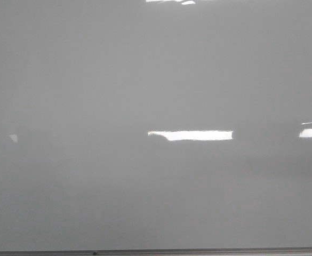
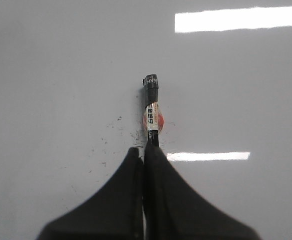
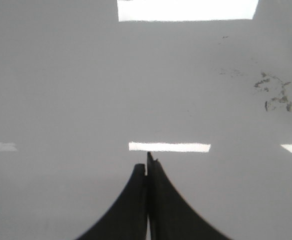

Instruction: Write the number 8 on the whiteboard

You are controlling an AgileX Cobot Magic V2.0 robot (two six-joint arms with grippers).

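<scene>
Your front view is filled by the whiteboard (image 1: 92, 80), glossy grey with glare bars and a thin frame edge at 6 o'clock; no arm and no number 8 shows there. Only your left wrist view shows the left gripper (image 2: 145, 150), jaws clamped on a black marker (image 2: 152, 110) with its cap on, faint ink specks at 9 o'clock of it. Your right wrist view shows the right gripper (image 3: 146, 167), jaws pressed together on nothing, with smudges (image 3: 275, 92) at 2 o'clock.
</scene>
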